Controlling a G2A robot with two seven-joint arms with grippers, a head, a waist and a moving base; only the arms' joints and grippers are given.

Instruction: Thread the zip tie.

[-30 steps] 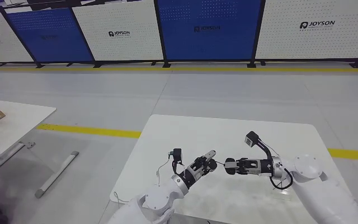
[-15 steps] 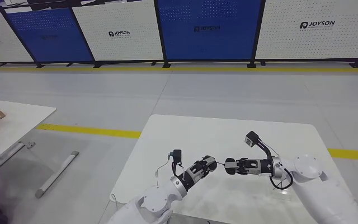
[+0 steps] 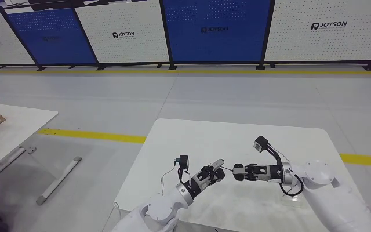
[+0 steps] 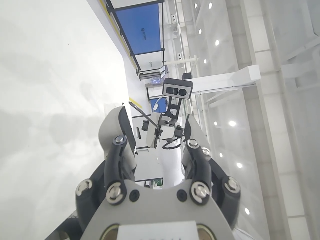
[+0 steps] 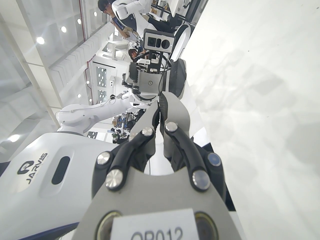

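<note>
In the top view my two grippers face each other over the white table (image 3: 243,139), near its front edge. The right gripper (image 3: 236,172) is shut on one end of the zip tie (image 3: 228,169), a thin dark strip pointing at the left gripper (image 3: 216,168). In the left wrist view the zip tie (image 4: 143,114) sticks out of the right gripper (image 4: 158,132), its free end between the open fingers of my left gripper (image 4: 156,117). In the right wrist view the right gripper (image 5: 160,102) has its fingers pressed together, with the left gripper (image 5: 153,76) just ahead.
Bare white tabletop lies behind and to both sides of the grippers. The table's left edge (image 3: 136,168) drops to grey floor with a yellow line (image 3: 87,135). Another white table (image 3: 23,124) stands far left.
The left gripper drew its fingers in half a second ago and now stands open again at nearly the same spot. The right arm and the zip tie have not moved.
</note>
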